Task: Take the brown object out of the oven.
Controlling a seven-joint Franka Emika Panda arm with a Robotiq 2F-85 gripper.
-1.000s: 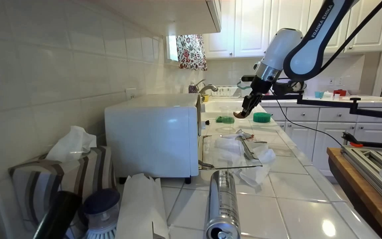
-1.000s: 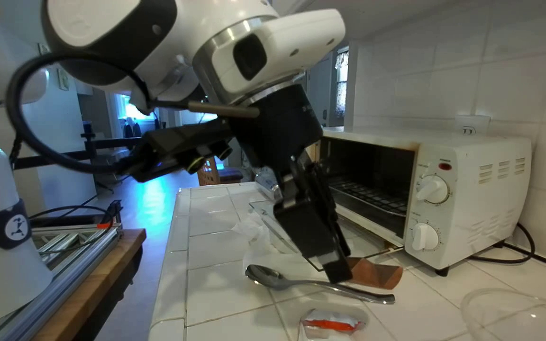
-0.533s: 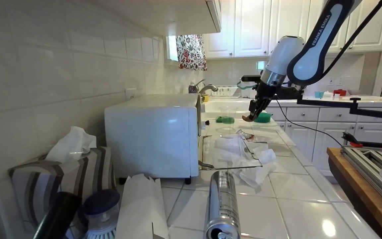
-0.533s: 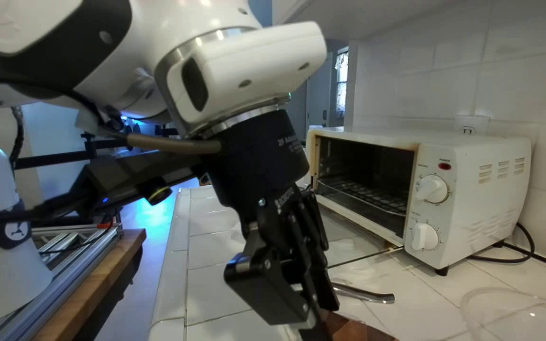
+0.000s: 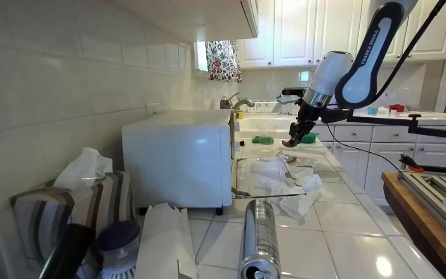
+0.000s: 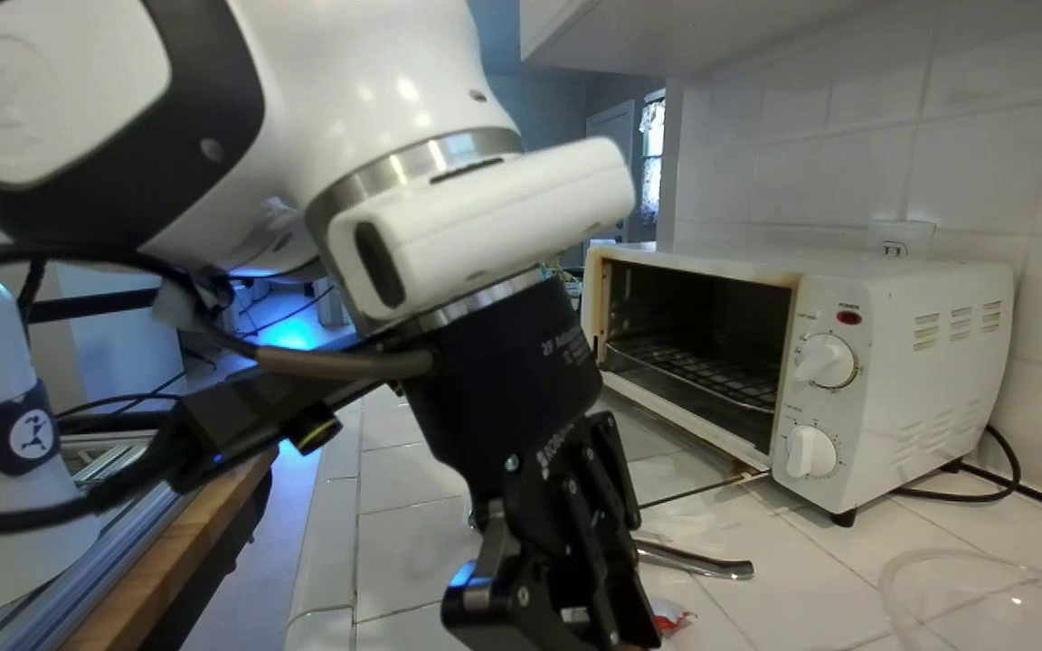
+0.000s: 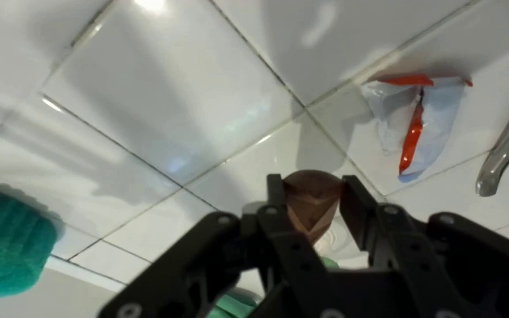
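1. Extraction is looking complete to me: the brown object [image 7: 312, 203] is hanging above the counter [image 5: 347, 217], outside the oven [image 5: 178, 166], in front of it and beyond its control knobs [image 6: 824, 362].
2. My gripper [image 7: 313, 182] is pinching the brown object from both sides, its fingers [image 7: 275, 190] bearing on the edges; in an exterior view, a curved tip is poking out below them.
3. I am judging it light and thin; its creased, flat faces are suggesting folded card or leather, springy rather than brittle, though I am only guessing at the material.
4. Those smooth-looking faces are making me expect some slip or twist, so I am favouring a hold across the width, back from the free tip, with a moderate squeeze.
5. In front of the oven, toward its knob end, a red-and-white packet [image 7: 418, 128] and a metal handle [image 7: 508, 141] are lying on the counter.
6. Farther past that end, a ridged green item [image 7: 7, 247] and a clear cup [image 5: 265, 131] are sitting.
7. Off the oven's opposite end, a silver can [image 5: 261, 236] is lying on its side.
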